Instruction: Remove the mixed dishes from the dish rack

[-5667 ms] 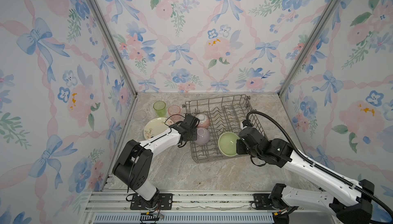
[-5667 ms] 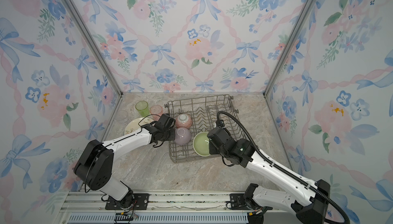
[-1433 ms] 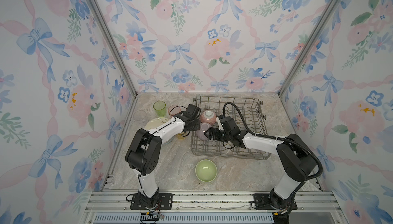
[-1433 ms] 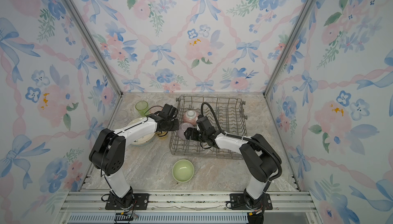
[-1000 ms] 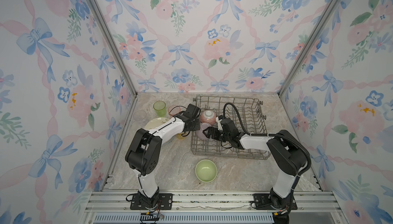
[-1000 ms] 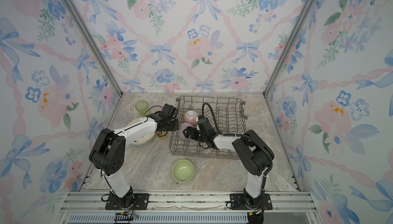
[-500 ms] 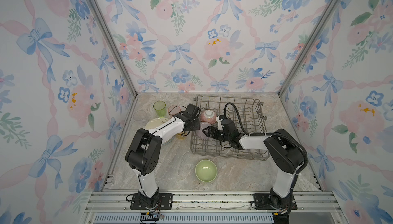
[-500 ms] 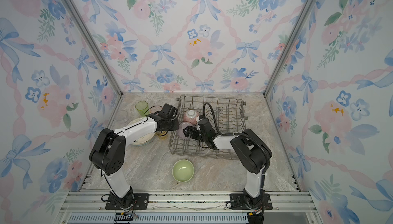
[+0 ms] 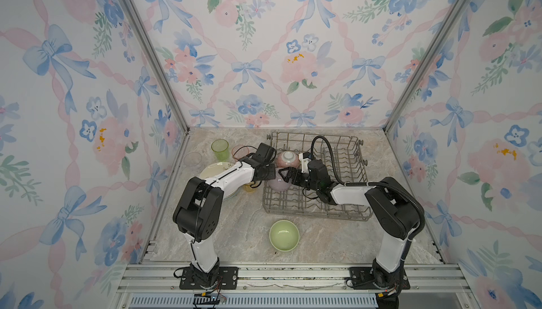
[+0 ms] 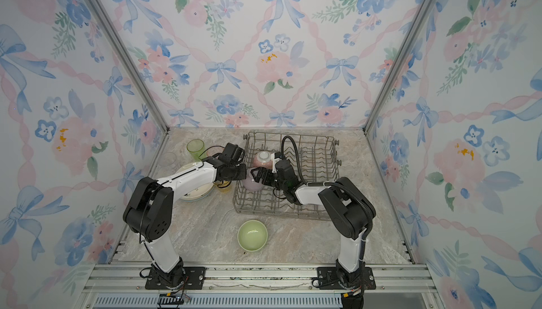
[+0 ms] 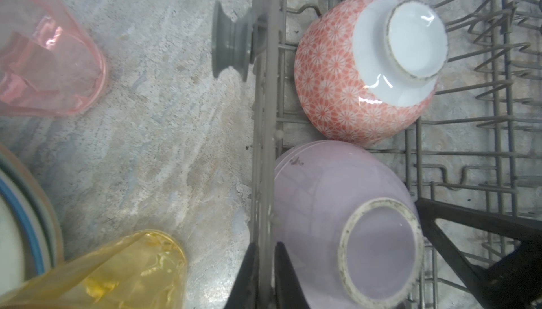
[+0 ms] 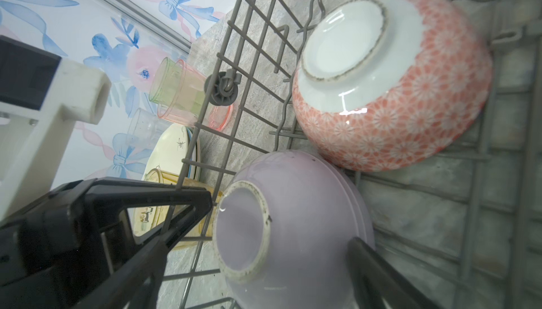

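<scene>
Lilac bowl (image 12: 293, 228) in the dish rack (image 9: 346, 158) could be knocked over if squeezed crookedly by the wide-open right gripper (image 12: 278, 224), while the rack's wall is pinched by the left gripper (image 11: 265, 251).

The light is bright and even, coming from overhead. On the marble table (image 9: 240, 234) the green bowl (image 9: 284, 235) casts only a faint, soft shadow. Both top views are sharp, though the corner posts (image 9: 148, 49) splay outward with wide-angle stretch. In both wrist views, white glare streaks sit on the glazed foot of the pink bowl (image 11: 366, 67). In the left wrist view the near wall of the dish rack (image 11: 264, 116) is a soft grey blur, and the yellow tumbler (image 11: 117, 272) and pink tumbler (image 11: 50, 67) look hazy. In the right wrist view the rack wires smear toward the frame's edge.
</scene>
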{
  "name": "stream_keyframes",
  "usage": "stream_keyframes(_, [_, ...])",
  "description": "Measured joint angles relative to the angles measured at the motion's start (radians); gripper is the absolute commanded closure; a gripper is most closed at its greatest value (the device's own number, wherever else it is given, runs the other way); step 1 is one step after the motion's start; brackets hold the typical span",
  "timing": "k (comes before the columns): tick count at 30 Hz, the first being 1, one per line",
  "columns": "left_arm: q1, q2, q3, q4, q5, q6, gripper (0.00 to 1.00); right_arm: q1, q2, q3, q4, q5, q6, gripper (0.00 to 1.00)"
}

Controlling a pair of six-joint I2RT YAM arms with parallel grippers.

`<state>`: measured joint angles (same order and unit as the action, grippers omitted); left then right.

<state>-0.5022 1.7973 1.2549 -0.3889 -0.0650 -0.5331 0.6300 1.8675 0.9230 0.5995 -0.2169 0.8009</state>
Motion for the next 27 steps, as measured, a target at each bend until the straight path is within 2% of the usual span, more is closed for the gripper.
stream_keyframes(6, [0.0,0.0,0.0,0.0,0.003,-0.001,0.86,-0.009,-0.005,-0.009,-0.002,0.002,0.026,0.03])
stream_keyframes(16, [0.003,0.0,0.0,-0.001,0.007,-0.001,0.88,-0.006,-0.005,0.066,-0.286,0.052,0.007,0.02])
stream_keyframes(27, [0.004,0.0,0.0,-0.002,0.006,0.006,0.91,-0.022,0.083,0.095,-0.157,-0.024,0.068,0.03])
